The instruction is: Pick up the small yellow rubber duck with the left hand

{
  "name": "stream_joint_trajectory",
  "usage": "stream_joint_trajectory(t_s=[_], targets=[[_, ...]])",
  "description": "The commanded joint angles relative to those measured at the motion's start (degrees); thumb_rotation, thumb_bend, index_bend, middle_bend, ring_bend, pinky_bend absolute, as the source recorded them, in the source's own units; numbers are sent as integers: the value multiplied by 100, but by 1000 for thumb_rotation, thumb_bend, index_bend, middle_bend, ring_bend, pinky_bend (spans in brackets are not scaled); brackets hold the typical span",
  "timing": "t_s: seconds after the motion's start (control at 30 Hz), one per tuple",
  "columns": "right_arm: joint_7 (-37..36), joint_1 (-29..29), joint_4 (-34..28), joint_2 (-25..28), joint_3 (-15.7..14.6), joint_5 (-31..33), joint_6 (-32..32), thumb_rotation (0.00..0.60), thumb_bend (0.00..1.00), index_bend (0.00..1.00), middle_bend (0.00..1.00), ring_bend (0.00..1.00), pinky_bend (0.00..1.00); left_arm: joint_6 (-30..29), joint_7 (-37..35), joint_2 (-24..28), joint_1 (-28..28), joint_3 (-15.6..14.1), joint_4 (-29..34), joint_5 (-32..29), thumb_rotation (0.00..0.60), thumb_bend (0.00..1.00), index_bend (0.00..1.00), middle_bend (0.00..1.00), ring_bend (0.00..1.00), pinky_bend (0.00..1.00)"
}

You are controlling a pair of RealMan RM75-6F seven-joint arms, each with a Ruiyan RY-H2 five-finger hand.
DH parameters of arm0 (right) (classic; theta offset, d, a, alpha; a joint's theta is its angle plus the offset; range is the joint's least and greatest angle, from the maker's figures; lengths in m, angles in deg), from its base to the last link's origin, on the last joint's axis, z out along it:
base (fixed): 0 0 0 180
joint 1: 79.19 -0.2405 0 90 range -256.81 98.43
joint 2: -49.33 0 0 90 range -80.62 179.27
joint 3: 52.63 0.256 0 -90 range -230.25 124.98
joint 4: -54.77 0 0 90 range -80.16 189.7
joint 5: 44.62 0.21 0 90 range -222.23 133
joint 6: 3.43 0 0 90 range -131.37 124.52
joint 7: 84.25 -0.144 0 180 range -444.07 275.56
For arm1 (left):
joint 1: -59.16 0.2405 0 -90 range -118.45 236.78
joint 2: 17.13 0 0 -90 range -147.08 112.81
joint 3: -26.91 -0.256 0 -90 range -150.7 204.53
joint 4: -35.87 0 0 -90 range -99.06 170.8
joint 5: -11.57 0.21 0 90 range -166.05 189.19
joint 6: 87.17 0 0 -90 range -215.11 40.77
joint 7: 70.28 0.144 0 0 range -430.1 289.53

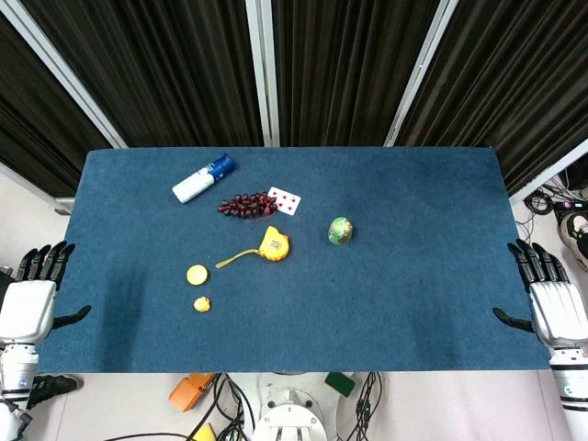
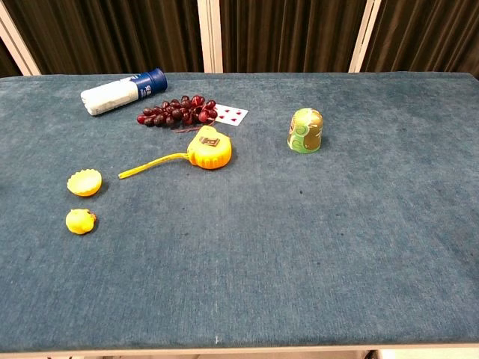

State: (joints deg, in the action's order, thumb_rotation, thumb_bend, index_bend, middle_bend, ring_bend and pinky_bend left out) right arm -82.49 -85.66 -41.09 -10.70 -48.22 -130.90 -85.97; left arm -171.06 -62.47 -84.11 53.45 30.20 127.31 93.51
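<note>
The small yellow rubber duck (image 1: pixel 202 304) (image 2: pixel 80 221) lies on the blue table, near its front-left part. My left hand (image 1: pixel 32 294) hangs at the table's left edge, well to the left of the duck, fingers spread and holding nothing. At the right edge my right hand (image 1: pixel 551 296) is likewise spread and empty. Neither hand shows in the chest view.
Just behind the duck sits a yellow scalloped disc (image 1: pixel 197 274) (image 2: pixel 84 182). Further back lie a yellow tape measure (image 1: pixel 273 243) (image 2: pixel 209 149) with its tape pulled out, dark grapes (image 1: pixel 246 205), a playing card (image 1: pixel 285 200), a white-and-blue bottle (image 1: pixel 203 178) and a green cup (image 1: pixel 341 231) (image 2: pixel 304 131).
</note>
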Motion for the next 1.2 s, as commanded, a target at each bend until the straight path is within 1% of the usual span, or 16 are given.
stream_joint_trajectory(t_s=[0.03, 0.23, 0.33, 0.57, 0.73, 0.87, 1.03, 1.2], targets=[[10, -48, -29, -1, 27, 15, 52, 600, 180, 0, 92, 0, 161, -6, 6, -22, 1, 18, -20, -29, 600, 125, 46, 74, 13, 31], [26, -97, -98, 59, 76, 17, 49, 600, 180, 0, 92, 0, 167, -23, 28, -19, -29, 37, -8, 28, 600, 138, 116, 112, 47, 31], [25, -74, -98, 69, 94, 17, -29, 600, 180, 0, 93, 0, 168, 68, 28, -37, -141, 50, 33, 137, 600, 141, 159, 137, 69, 31], [8, -32, -133, 121, 112, 45, -121, 600, 180, 0, 93, 0, 169, 726, 94, -267, -732, 0, 101, 607, 600, 176, 241, 161, 87, 31], [-22, -3, -106, 119, 103, 50, -163, 600, 180, 0, 93, 0, 169, 1304, 171, -616, -1172, -112, -53, 876, 600, 210, 295, 161, 87, 31], [-37, 7, -92, 124, 101, 73, -165, 600, 179, 0, 81, 0, 169, 1595, 339, -890, -1371, -203, -231, 951, 600, 226, 352, 161, 56, 31], [-65, 9, -42, 91, 105, 85, -172, 600, 179, 0, 75, 0, 169, 1825, 555, -1160, -1469, -285, -396, 838, 600, 229, 380, 147, 25, 31], [-65, -10, -31, 76, 106, 82, -148, 600, 180, 0, 69, 0, 169, 1879, 679, -1367, -1518, -346, -556, 819, 600, 233, 398, 116, 2, 31]])
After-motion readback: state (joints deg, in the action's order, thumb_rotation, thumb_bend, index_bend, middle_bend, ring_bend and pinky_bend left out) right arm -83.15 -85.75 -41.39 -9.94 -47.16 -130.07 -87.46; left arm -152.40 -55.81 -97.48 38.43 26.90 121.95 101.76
